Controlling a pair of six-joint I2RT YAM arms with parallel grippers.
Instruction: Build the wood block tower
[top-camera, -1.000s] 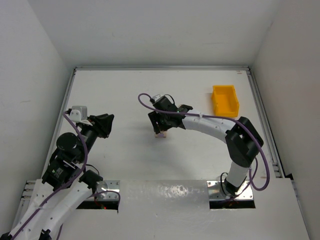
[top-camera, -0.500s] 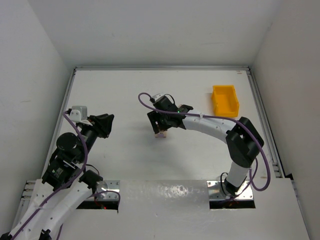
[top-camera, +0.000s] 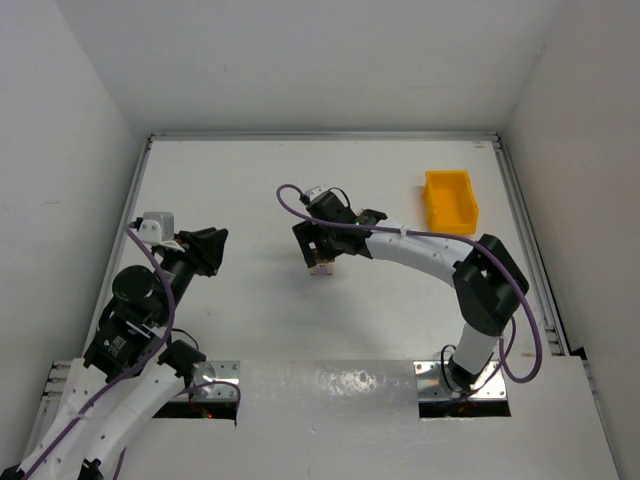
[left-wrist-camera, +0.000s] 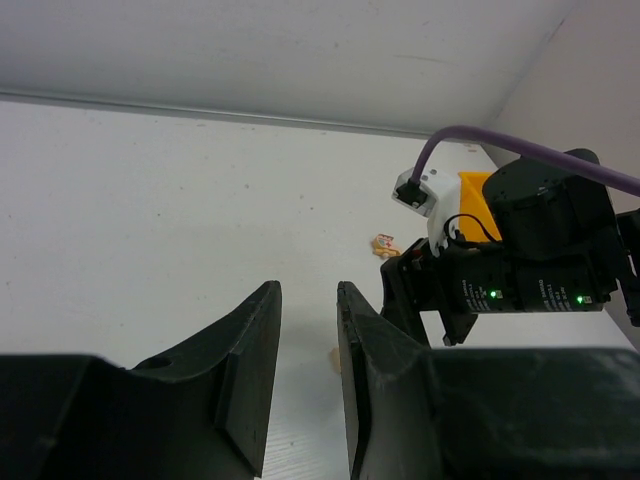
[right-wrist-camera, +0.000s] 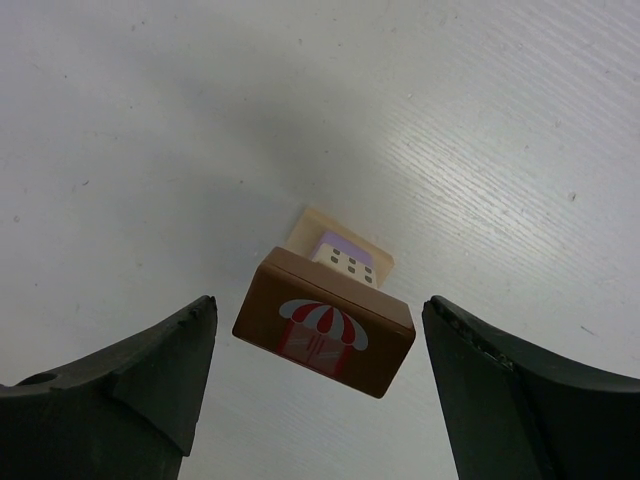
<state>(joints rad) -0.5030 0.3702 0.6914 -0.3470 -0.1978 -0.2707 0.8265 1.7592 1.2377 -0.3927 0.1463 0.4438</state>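
From above, the open-topped yellow bin (top-camera: 451, 200) is sitting at the far right of the white tabletop (top-camera: 240, 190); what is in it cannot be told. The right end effector (top-camera: 319, 256) is hanging over the wood block tower (top-camera: 322, 269) near the tabletop's middle, hiding most of it. The left end effector (top-camera: 212, 250) is idling well apart, at the left.

The left wrist view is showing its own matte black fingers (left-wrist-camera: 250, 380) standing slightly parted, gripping nothing. Only a corner of the bin (left-wrist-camera: 476, 195) is peeking out behind the right arm, and a small tan piece (left-wrist-camera: 385, 243) is lying on the tabletop beside that arm.

Only the right wrist view is revealing the tower's make-up. A smooth dark brown block (right-wrist-camera: 325, 335), printed with a red-and-white awning, is resting on a pale block (right-wrist-camera: 345, 252) with a purple roof and tiny windows. The right end effector (right-wrist-camera: 318, 305) is released, with its fingers spread wide and clear of both sides.
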